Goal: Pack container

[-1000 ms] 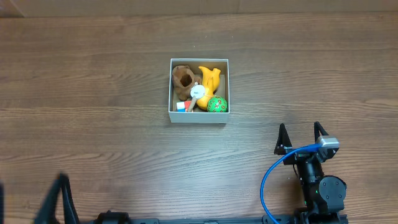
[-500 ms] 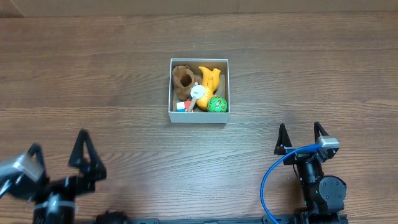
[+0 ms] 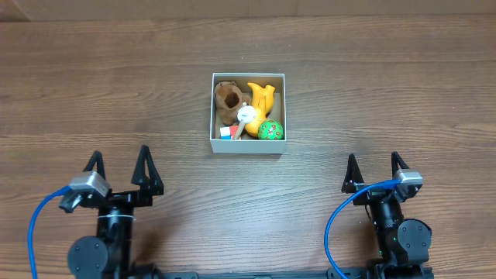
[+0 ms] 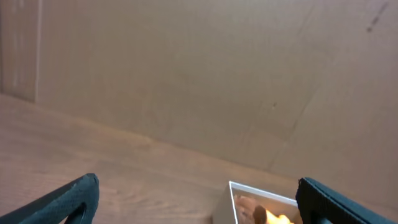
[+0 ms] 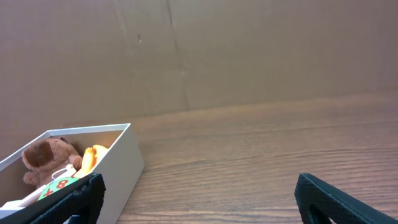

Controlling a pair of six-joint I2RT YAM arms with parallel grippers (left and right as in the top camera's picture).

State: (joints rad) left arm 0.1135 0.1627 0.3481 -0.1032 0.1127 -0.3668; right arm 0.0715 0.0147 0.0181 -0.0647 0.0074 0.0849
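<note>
On tabletop (image 3: pixel 116 93), centre: container (image 3: pixel 248 146) — plush (image 3: pixel 227 99), banana (image 3: pixel 263 97), green ball (image 3: pixel 270 130) inside.
Left pincer (image 3: pixel 118 153): wide open, empty — well apart from container.
Right pincer (image 3: pixel 373 156): wide open, empty.

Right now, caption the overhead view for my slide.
White container holding brown plush, yellow toy and green ball; left gripper and right gripper open, empty, apart from it.

Brown wood-grain table (image 3: pixel 403 93), grain running left to right, filling the overhead view almost to its top edge. Along the far edge, an upright wall of plain brown cardboard (image 5: pixel 261 50), creased, with a slanted seam in the right wrist view. Soft, even light; faint warm sheen on the wood just below the cardboard.
</note>
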